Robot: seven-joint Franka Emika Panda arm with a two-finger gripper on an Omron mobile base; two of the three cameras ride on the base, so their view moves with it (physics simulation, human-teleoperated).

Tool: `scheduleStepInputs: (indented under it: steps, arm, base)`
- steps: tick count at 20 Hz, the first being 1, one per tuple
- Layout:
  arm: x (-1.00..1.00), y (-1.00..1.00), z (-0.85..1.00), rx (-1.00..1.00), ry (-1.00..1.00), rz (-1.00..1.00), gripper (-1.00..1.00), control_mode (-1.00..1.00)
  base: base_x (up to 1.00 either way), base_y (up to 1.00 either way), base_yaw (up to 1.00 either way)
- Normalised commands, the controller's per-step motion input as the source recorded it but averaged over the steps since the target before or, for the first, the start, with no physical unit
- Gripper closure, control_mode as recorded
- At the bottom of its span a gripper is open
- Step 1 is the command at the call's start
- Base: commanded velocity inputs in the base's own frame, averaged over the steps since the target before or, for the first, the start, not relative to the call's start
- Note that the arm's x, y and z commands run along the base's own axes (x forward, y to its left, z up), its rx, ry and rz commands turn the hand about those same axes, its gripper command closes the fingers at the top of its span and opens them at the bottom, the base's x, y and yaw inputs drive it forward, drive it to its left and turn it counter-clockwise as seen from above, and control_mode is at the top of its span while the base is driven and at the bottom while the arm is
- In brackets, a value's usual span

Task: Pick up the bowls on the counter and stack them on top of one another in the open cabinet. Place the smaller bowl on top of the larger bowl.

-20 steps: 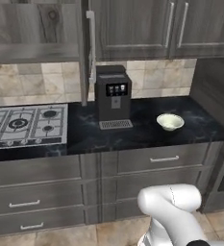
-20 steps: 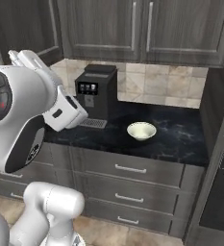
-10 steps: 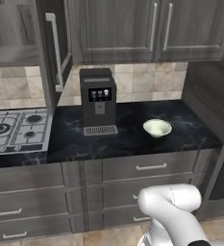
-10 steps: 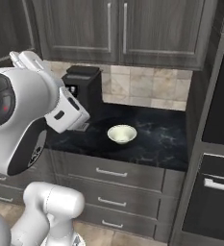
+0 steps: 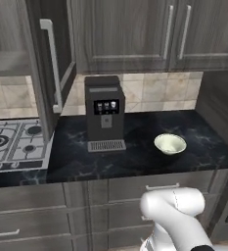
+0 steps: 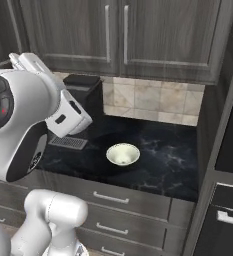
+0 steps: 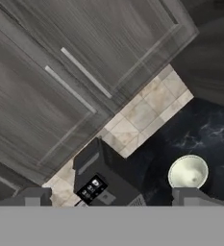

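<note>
Presently, findings as follows.

Pincer: the pincer point(image 7: 111, 199) stands wide apart and carries nothing; its two dark fingertips point(image 7: 196, 196) rise at the bottom of the hand view, one at each side.

Bearing to target: the smaller bowl point(image 5: 170, 144) lies ahead of and below the pincer, well apart from it. In the hand view it sits just above one fingertip, off the midline between the tips, so my judgement is that the hand must shift sideways and descend before any closure.

Long axis: none; the smaller bowl point(image 6: 123, 154) is round, so approach angle looks unconstrained.

Location: the smaller bowl point(image 7: 188, 172) rests upright on the table point(image 5: 135, 157), near its front edge, beside the coffee machine point(image 5: 104, 112) but not touching it.

Appearance: shallow, plain pale cream, interior empty, rim intact as far as can be told.

Destination: the open cabinet point(image 5: 8, 63) is up beyond the coffee machine, above the hob point(image 5: 15, 144), its door point(image 5: 54, 59) swung outward with a long bar handle.

Status: I judge no grasp has begun.
</note>
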Motion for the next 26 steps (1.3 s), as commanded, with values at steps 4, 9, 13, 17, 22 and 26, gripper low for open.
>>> scheduleStepInputs:
  steps: [4, 9, 13, 17, 22, 26]
  arm:
    - [0.00, 0.00, 0.00, 0.00, 0.00, 0.00, -1.00, 1.00]
    - [0.30, -0.18, -0.16, 0.00, 0.00, 0.03, -1.00, -1.00]
    - [0.32, -0.39, -0.23, 0.03, 0.00, 0.04, -1.00, -1.00]
    - [0.01, -0.42, -0.26, 0.05, 0.02, 0.02, -1.00, -1.00]
    - [0.06, -0.08, -0.18, 0.08, 0.00, 0.03, -1.00, -1.00]
    - [0.02, 0.03, -0.20, 0.00, 0.13, 0.00, -1.00, -1.00]
  base:
    - [0.50, -0.27, 0.07]
    - [0.20, -0.12, 0.02]
    - [0.00, 0.00, 0.00]
    - [0.00, 0.00, 0.00]
    - [0.00, 0.00, 0.00]
    - [0.00, 0.00, 0.00]
